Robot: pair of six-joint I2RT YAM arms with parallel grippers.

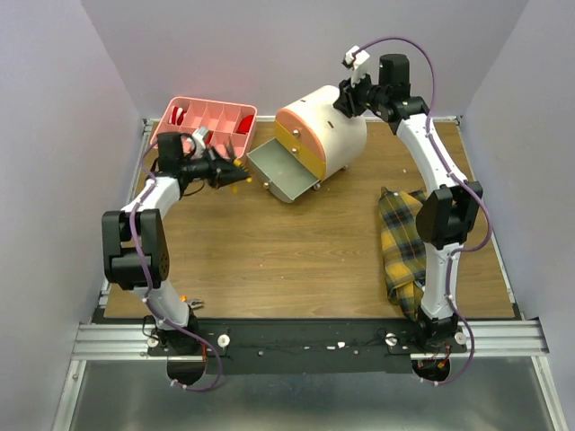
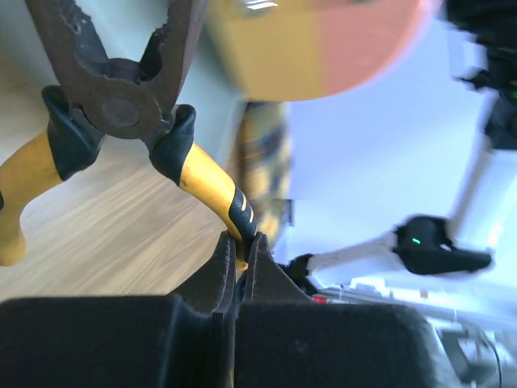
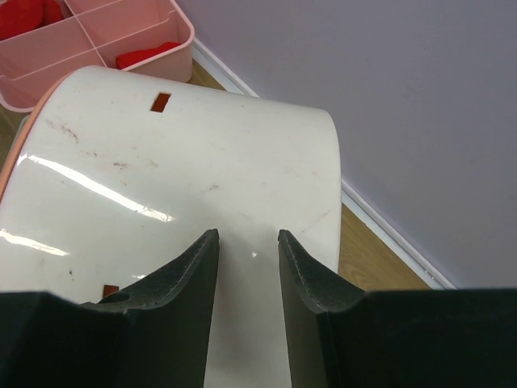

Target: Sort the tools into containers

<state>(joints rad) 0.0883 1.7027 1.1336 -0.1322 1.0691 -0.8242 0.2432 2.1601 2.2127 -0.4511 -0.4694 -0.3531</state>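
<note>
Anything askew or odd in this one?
The left gripper pinches the pliers by the end of one yellow handle only, the other handle splayed free: a thin hold. A crumpled plaid cloth lies by the right arm, neither tool nor container.

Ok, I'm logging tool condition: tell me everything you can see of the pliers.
The pliers have a dark, worn-looking metal head, opened, on a round pivot. The two handles are yellow with black collars and spread apart. The left gripper has its fingers shut on one handle near its end; the other handle hangs free.
</note>
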